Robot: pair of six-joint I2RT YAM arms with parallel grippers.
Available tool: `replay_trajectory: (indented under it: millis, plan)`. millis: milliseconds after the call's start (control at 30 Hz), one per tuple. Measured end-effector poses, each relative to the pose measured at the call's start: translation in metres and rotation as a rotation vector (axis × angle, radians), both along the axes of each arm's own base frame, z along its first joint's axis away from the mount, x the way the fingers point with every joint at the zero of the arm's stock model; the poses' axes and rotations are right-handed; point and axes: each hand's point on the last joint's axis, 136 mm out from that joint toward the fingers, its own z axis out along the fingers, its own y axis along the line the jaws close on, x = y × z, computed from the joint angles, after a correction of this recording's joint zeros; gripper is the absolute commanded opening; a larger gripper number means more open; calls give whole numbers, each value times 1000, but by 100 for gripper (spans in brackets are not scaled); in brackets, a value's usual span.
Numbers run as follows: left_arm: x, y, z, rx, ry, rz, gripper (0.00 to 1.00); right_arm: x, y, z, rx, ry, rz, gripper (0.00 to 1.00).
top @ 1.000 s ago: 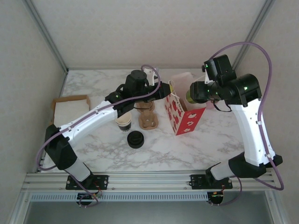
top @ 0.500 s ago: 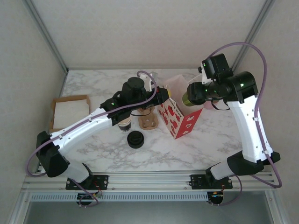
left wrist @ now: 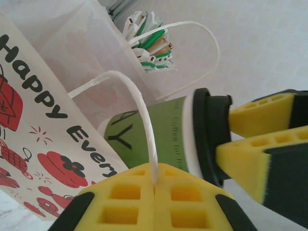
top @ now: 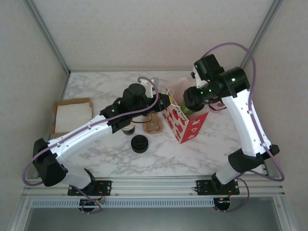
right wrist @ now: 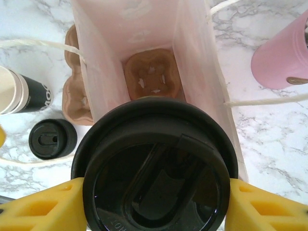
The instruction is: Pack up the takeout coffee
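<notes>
My left tool [left wrist: 155,199] is clamped shut on the bag's near handle [left wrist: 139,106], and the white cord runs straight down between the pads. My right tool [left wrist: 252,137] grips the coffee [left wrist: 159,130] by its black lid [right wrist: 156,168], one yellow pad on each side. The coffee hangs at the mouth of the bag [left wrist: 38,120]. Its green wall sits between the two handles, its base dips behind the printed wall, and the lid end is clear of the rim. Looking down from my right wrist, past the lid, I see a brown carrier [right wrist: 151,77] lying on the bag's floor. Out on the counter [right wrist: 269,144], a second carrier [right wrist: 77,96] sits just beside the bag. A loose lid [right wrist: 52,138] and an open cup [right wrist: 19,96] are near it, and a pink bottle [right wrist: 284,57] stands on the bag's other side.
</notes>
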Motion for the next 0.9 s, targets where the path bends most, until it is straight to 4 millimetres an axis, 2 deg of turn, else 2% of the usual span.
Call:
replay_trajectory:
  millis: [200, 400, 533, 900]
  plan:
    - [-3, 3, -3, 15, -14, -6, 0, 9, 10, -12, -53, 25, 16, 64]
    - [-2, 6, -14, 38, -7, -4, 0, 15, 12, -21, -89, 39, 12, 65]
    - [0, 10, -13, 39, -15, 2, 0, 20, 10, -25, -113, 42, 4, 65]
    - [3, 28, -19, 46, -21, 19, 0, 20, 11, -42, -145, 94, 7, 65]
